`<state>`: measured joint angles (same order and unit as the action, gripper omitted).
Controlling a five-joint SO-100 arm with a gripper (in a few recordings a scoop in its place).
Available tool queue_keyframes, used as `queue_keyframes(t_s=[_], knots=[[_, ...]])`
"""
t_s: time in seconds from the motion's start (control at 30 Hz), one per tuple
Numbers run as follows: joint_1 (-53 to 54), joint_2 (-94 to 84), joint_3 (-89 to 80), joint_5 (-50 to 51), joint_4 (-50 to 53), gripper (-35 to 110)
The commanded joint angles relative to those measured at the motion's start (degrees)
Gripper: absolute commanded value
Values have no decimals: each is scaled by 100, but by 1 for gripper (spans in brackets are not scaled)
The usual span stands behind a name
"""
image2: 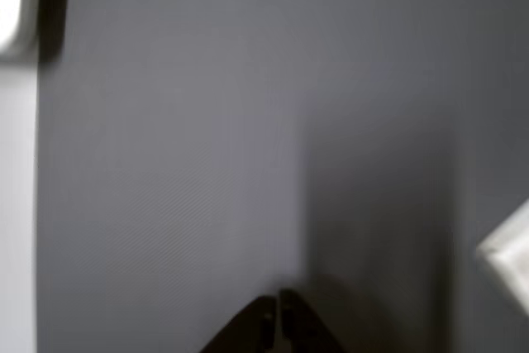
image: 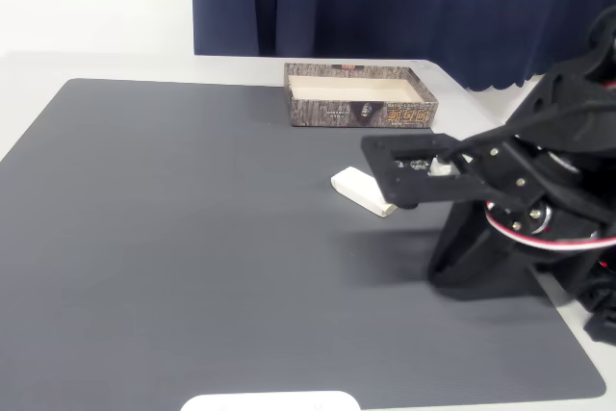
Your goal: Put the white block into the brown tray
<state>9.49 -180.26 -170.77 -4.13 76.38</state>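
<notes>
While the white block [image: 364,191] lies flat mid-mat [image: 192,238], near the brown tray [image: 358,115] at the far edge, we see bare mat leftward; the fingers [image2: 278,320] sit pressed together, empty.

Things cut off or blurry

The white block [image2: 508,258] is fuzzy and cut off at the wrist view's right edge. The arm hides one end of it in the fixed view. The tray's [image: 360,115] labels are too small to read.
</notes>
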Motion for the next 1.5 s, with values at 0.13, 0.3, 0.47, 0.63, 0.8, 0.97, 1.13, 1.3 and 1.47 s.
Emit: queue_keyframes(t_s=[0.13, 0.3, 0.47, 0.63, 0.8, 0.97, 1.13, 1.3, 1.47], knots=[[264, 1591, 888, 79, -949, 0], [703, 2435, 1529, 316, -1020, 0], [1283, 3700, 2540, 343, -800, 0], [1828, 4746, 3252, 114, -809, 0], [2487, 5133, 3542, -53, -765, 0], [3252, 5344, 3630, -343, -677, 0], [3990, 5687, 3727, -343, -729, 0], [4271, 6170, 4289, -343, -809, 0], [4201, 6504, 4685, 211, -800, 0]])
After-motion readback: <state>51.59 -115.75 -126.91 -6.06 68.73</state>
